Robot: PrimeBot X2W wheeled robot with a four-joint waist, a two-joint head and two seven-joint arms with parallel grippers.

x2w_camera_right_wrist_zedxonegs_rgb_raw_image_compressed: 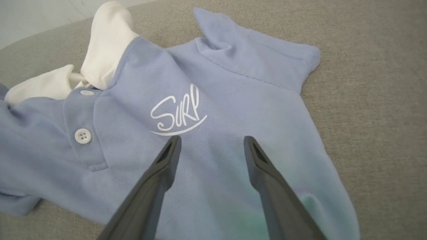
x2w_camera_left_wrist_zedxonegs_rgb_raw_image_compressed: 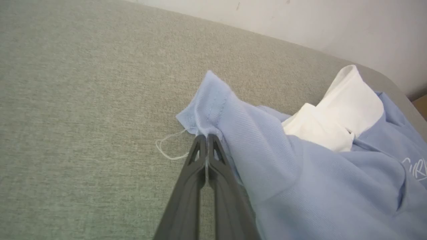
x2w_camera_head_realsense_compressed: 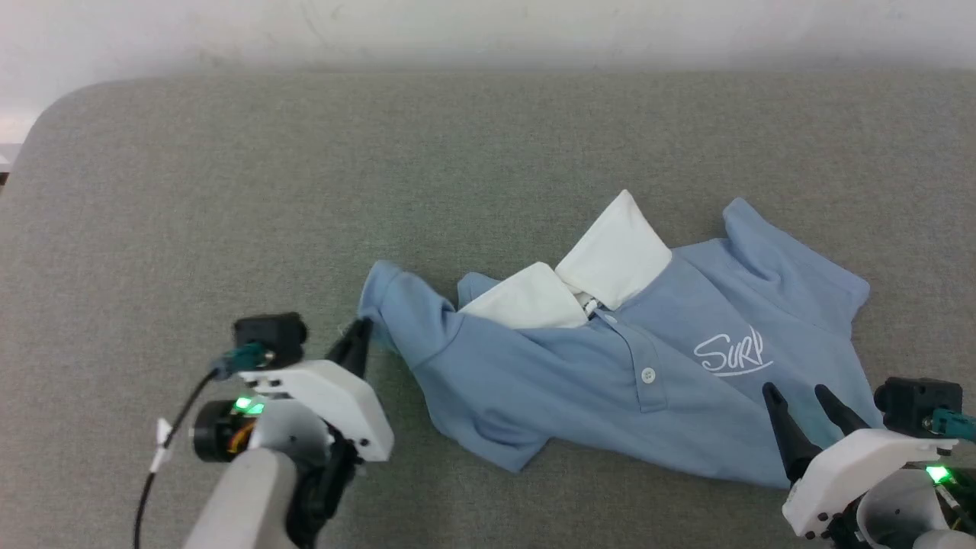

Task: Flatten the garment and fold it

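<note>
Garment (x2w_camera_head_realsense_compressed: 610, 366) lies rumpled on grey surface (x2w_camera_head_realsense_compressed: 229, 191); left gripper (x2w_camera_left_wrist_zedxonegs_rgb_raw_image_compressed: 206, 138) clamped shut on its sleeve hem (x2w_camera_left_wrist_zedxonegs_rgb_raw_image_compressed: 203, 110); right gripper (x2w_camera_right_wrist_zedxonegs_rgb_raw_image_compressed: 212, 141) fingers apart, poised over the chest fabric.

— Where's the head camera?
— High up, looking forward and down over the grey woven-fabric surface (x2w_camera_head_realsense_compressed: 229, 191) toward the pale wall (x2w_camera_head_realsense_compressed: 488, 30).
— And the wrists?
— Both are low and close to the light blue short-sleeved polo shirt (x2w_camera_head_realsense_compressed: 534, 374). The left looks from its side, the right over its front. All three share its white collar (x2w_camera_head_realsense_compressed: 610, 252).
</note>
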